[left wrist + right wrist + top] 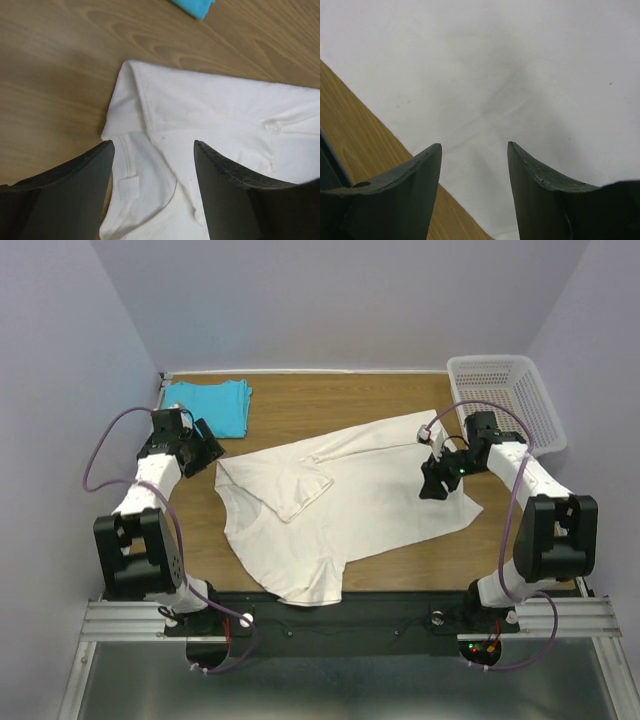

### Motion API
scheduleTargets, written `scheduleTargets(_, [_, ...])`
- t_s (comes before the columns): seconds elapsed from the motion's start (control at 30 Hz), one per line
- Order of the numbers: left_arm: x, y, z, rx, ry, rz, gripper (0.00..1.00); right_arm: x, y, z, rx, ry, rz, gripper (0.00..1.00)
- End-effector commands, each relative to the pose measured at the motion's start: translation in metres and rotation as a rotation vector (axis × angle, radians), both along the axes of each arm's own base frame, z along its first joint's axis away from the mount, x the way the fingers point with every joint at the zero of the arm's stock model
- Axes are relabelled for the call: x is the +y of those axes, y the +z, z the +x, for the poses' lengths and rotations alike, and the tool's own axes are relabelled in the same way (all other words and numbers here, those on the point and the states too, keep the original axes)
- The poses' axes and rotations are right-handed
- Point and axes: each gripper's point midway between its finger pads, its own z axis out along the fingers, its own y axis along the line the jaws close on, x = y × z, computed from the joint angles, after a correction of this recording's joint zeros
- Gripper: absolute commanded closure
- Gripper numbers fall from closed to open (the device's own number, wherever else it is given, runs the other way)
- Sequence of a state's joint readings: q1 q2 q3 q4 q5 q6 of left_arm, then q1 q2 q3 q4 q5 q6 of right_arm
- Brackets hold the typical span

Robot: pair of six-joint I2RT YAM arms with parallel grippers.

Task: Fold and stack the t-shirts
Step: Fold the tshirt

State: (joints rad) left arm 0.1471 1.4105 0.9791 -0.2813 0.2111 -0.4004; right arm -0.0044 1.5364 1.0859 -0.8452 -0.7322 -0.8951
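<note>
The large cream cotton t-shirt [340, 505] lies spread across the middle of the brown wooden table [330, 400], reaching its near edge at the bottom centre of the top view. The folded turquoise cotton t-shirt [210, 405] lies at the upper left, apart from it, and the white perforated plastic basket [505, 400] stands at the upper right. The left gripper [205, 450] hangs between the two shirts, and the right gripper [435, 485] hangs over the cream shirt's right part, below the basket.

Matt cloth shirt [380, 505], smooth wood-grain table [330, 405]
</note>
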Motion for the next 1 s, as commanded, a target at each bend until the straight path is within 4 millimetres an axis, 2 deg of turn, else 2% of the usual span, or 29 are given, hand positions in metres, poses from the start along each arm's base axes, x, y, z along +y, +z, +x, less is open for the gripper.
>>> scheduleTargets(0.0, [0.002,0.0,0.043,-0.068,-0.125,0.026,0.26,0.004,0.027,0.038,-0.084,-0.06,0.038,0.39])
scheduleTargets(0.1, [0.002,-0.003,0.058,-0.068,-0.16,0.033,0.31,0.005,0.029,0.045,-0.079,-0.074,0.043,0.39])
scheduleTargets(0.13, [0.003,-0.006,0.061,-0.06,-0.166,0.035,0.33,0.005,0.028,0.047,-0.077,-0.077,0.043,0.39])
scheduleTargets(0.17, [0.004,-0.017,0.061,-0.027,-0.169,0.032,0.34,0.005,0.028,0.049,-0.079,-0.084,0.042,0.39])
scheduleTargets(0.2, [0.005,-0.016,0.066,-0.027,-0.175,0.042,0.37,0.004,0.027,0.049,-0.076,-0.087,0.042,0.39])
scheduleTargets(0.47, [0.016,-0.053,0.071,0.079,-0.194,0.088,0.44,0.005,0.022,0.05,-0.058,-0.104,0.05,0.39])
scheduleTargets(0.83, [0.018,-0.072,0.076,0.124,-0.217,0.094,0.49,0.004,0.022,0.052,-0.058,-0.113,0.05,0.39])
scheduleTargets(0.97, [0.015,-0.078,0.074,0.144,-0.234,0.076,0.64,0.004,0.023,0.052,-0.063,-0.116,0.046,0.39])
